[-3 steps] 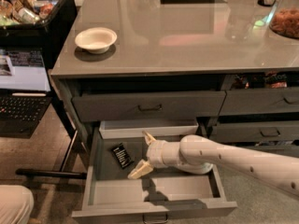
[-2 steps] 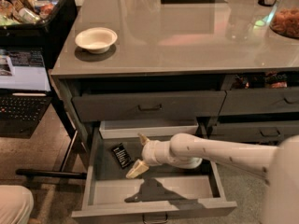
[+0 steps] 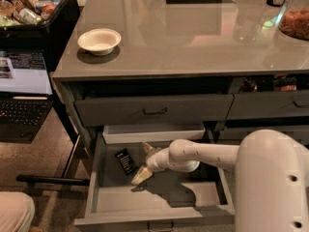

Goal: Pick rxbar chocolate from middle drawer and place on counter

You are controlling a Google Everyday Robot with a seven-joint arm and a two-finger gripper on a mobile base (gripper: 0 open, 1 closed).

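Black-wrapped rxbar chocolate lies in the open middle drawer as the gripper, jaws spread wide and empty, hovers just beside it, apparently lining up a grasp.

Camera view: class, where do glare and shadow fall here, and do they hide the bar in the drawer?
Camera view: the counter shows broad glare and reflections; the white bowl throws a soft shadow beside itself; the open gripper, inside the middle drawer, casts a dark shadow on the drawer floor; the rxbar chocolate, just left of the gripper, lies lit and unhidden.
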